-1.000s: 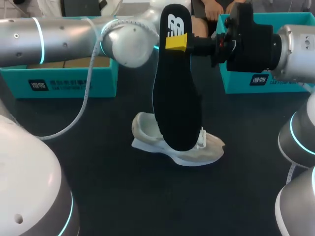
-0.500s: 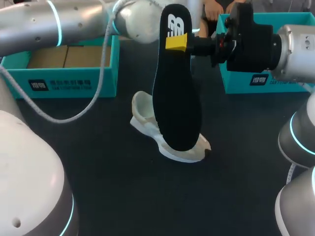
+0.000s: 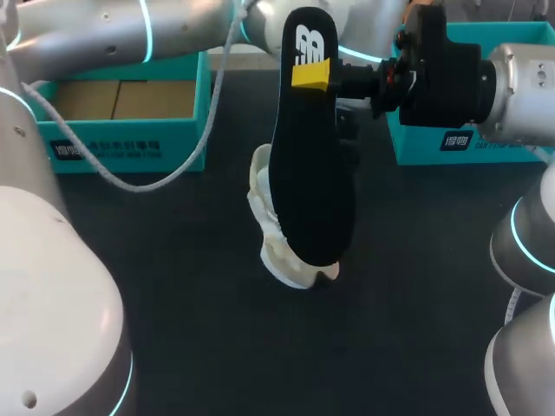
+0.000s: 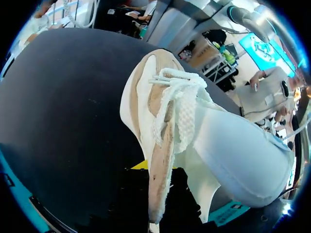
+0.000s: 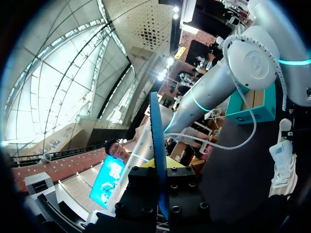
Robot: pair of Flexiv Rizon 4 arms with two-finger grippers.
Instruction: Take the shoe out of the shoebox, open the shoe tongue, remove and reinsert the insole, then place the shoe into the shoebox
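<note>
Head view: the right gripper comes in from 3 o'clock and is clamped on the insole, one yellow tip flat on its black face near the heel end. The insole hangs upright above the middle of the dark table, heel end at 12 o'clock, toe end at 6 o'clock.

Right wrist view: the insole stands edge-on between the fingers of the right gripper, both pressing on it from opposite sides.

The shoe, white and beige, is held up by the left gripper behind the insole and is partly covered by it, its long axis running from 12 to 6 o'clock.

The left arm crosses from 9 o'clock along the far edge; its gripper is hidden behind the insole here.

Left wrist view: the shoe is directly ahead, laces up. The left gripper pinches the rim of the shoe's opening; only one yellow tip shows beside that rim.

The shoebox, teal and open, sits at 10 o'clock. A second teal box sits at 2 o'clock. Both are well apart from the shoe.
</note>
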